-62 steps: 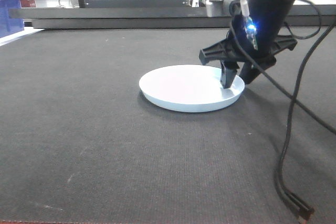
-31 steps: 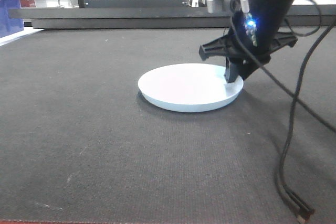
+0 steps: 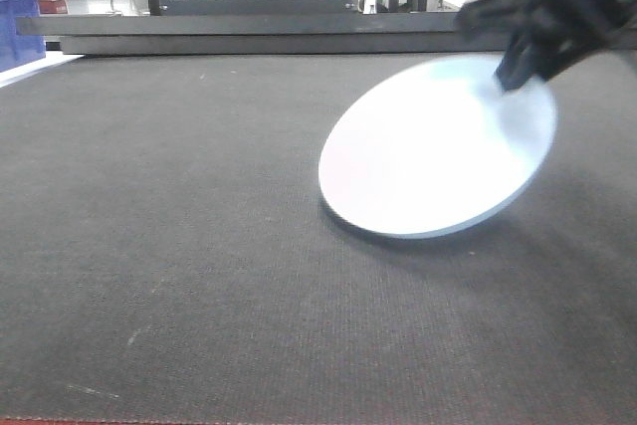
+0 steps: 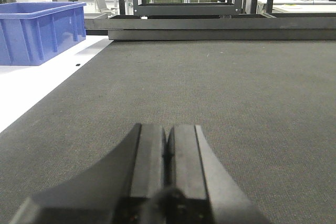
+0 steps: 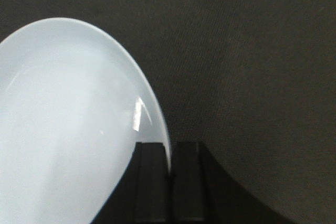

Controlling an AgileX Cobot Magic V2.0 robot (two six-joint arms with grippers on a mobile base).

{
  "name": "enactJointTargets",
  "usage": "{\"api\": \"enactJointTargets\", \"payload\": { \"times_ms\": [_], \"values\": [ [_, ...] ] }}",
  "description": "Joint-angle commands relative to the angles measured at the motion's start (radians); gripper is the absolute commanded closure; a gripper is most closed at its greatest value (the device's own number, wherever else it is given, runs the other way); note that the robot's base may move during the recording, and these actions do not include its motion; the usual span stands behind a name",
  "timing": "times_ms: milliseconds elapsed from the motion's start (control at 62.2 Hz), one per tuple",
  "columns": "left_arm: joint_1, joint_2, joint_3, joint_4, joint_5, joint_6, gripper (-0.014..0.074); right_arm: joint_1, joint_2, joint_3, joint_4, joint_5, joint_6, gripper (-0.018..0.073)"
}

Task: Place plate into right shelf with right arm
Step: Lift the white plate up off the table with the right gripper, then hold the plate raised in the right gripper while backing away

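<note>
The plate is tipped up on a slant over the dark mat.
The right claw pinches its top edge tight. The left claw is pressed together, holding nothing.

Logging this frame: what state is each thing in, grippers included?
plate: tilted steeply, upper rim clamped; unclear whether its low edge touches the mat.
right gripper: shut on the plate's rim.
left gripper: shut, empty, low over the mat.
blue bin: upright on the white surface, contents hidden.
</note>
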Motion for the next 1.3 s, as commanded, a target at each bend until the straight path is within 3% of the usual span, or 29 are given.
{"api": "enactJointTargets", "payload": {
  "times_ms": [0,337,755,1285],
  "values": [
    [0.001,-0.011,0.008,-0.002,-0.086,-0.002,0.0643,-0.005,-0.150,0.035,-0.023,-0.118,-0.008,0.0505],
    [0.001,-0.011,0.008,-0.002,-0.086,-0.002,0.0643,-0.005,-0.571,0.193,-0.029,-0.187,-0.008,0.0505],
    [0.001,-0.011,0.008,-0.002,-0.086,-0.002,0.0643,0.000,-0.951,0.204,-0.040,-0.166,-0.008,0.0505],
    [0.001,-0.011,0.008,-0.002,-0.086,-0.002,0.0643,0.000,-1.047,0.204,-0.040,-0.172,-0.008,0.0505]
  ]
}}
